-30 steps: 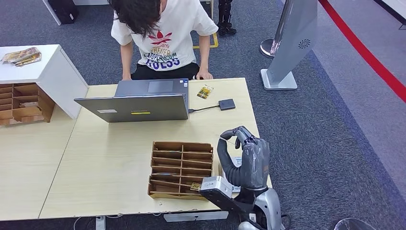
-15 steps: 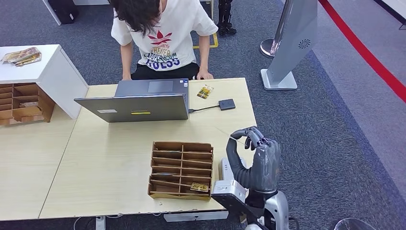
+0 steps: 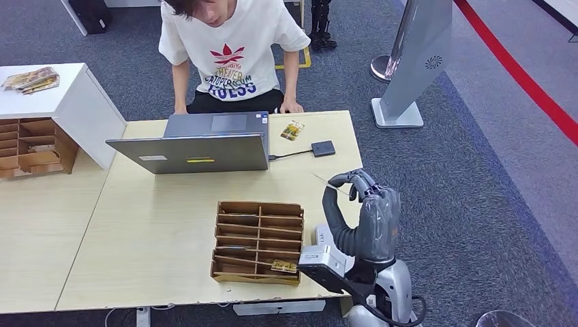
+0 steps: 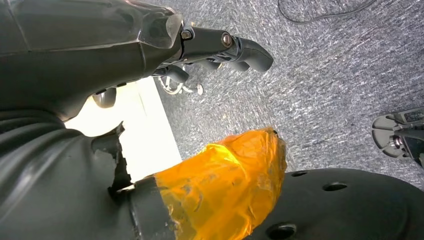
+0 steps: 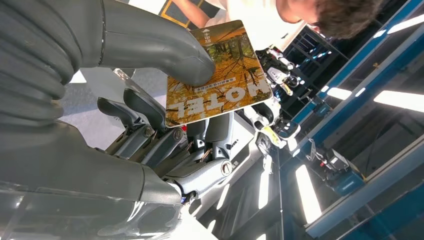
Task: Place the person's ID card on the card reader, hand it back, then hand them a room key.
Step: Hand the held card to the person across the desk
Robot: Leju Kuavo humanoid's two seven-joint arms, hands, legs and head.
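Observation:
My right hand (image 3: pixel 364 212) is raised over the table's right front corner and pinches a room key card (image 3: pixel 325 182), seen edge-on. In the right wrist view the key card (image 5: pixel 220 75) shows autumn trees and the word HOTEL, held between the thumb and fingers (image 5: pixel 150 125). The ID card (image 3: pixel 292 129) lies on the table's far side, next to the person's hand (image 3: pixel 292 107). The dark card reader (image 3: pixel 322 148) sits just right of it, cabled to the laptop. My left hand (image 4: pixel 150 45) hangs over the carpet, holding nothing.
A person (image 3: pixel 232 48) in a white T-shirt sits behind the open laptop (image 3: pixel 198 144). A wooden slotted organizer (image 3: pixel 257 240) with a card (image 3: pixel 285 266) in a front slot stands left of my right hand. A white cabinet (image 3: pixel 68 102) and another organizer (image 3: pixel 27 146) stand left.
My right hand has lifted a little with the key card. The person has raised their head.

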